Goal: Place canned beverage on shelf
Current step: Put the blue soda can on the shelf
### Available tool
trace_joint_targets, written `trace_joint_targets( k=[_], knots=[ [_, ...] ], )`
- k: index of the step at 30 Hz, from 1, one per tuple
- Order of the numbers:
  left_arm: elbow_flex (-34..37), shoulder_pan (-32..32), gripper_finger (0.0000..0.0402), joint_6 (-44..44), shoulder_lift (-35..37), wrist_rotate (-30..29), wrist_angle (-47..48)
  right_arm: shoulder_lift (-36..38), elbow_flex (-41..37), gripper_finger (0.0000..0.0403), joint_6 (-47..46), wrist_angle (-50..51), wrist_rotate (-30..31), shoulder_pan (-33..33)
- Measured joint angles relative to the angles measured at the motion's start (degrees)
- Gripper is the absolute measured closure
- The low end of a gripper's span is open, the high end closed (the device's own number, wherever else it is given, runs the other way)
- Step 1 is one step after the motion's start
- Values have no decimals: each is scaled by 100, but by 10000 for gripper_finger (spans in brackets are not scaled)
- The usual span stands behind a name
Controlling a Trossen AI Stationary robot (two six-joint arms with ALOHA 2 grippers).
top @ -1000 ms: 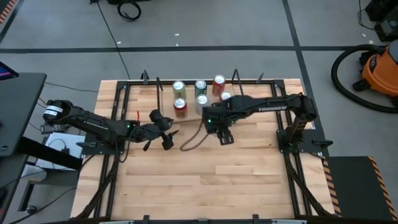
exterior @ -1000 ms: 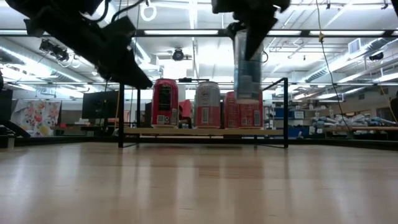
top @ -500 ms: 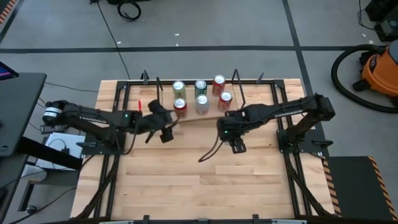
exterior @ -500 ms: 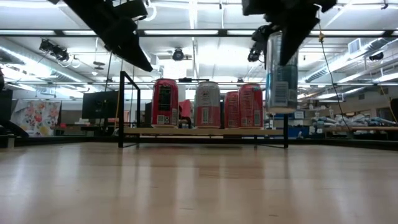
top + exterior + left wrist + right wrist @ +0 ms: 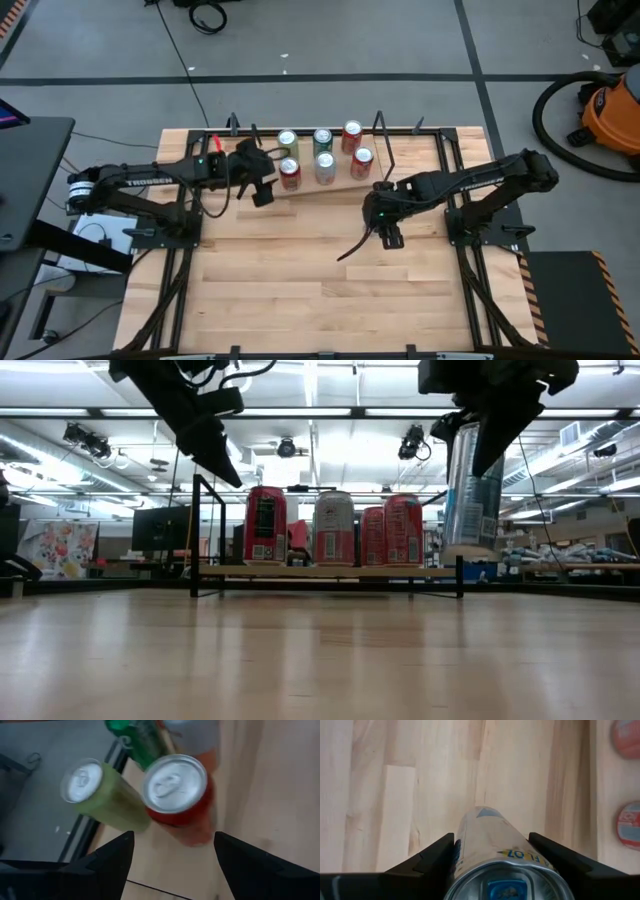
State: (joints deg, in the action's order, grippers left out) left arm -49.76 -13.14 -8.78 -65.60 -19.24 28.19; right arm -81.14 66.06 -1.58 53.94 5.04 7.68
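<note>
The low wood plank shelf stands at the table's far middle and carries several cans, red and green. My right gripper is shut on a tall pale-blue can, which it holds in front of and to the right of the shelf. My left gripper is open and empty. It hovers above the shelf's left end, over a red can and beside a green can. It also shows in the high view. My right gripper pinches the tall can between its two fingers on opposite sides of the upper wall, just below the top rim. The fingers come from above and point down. The can hangs about upright below them, its base clear of the table.
A black metal frame runs along the table's sides, with the arm bases on it. A dark cable hangs from my right arm over the tabletop. Bare wood fills the near half of the table.
My right gripper has carried the tall can from in front of the shelf's middle toward the table's right and near edges, still upright and clear of the table. My left gripper has gone up and toward the far edge, to above the shelf's left end.
</note>
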Motion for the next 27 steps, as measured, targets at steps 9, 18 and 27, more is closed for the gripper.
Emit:
trace_joint_targets(
  k=[9,18,27],
  knots=[
    [-4,-534,116,-255,-105,998,-56,-22,-212,152,13,-324,-21,18],
    [-48,-788,116,-388,-865,1158,-277,11,-212,150,68,-477,-31,20],
    [2,-692,116,-460,-1019,1201,-613,11,-212,148,122,-521,-42,20]
  ],
)
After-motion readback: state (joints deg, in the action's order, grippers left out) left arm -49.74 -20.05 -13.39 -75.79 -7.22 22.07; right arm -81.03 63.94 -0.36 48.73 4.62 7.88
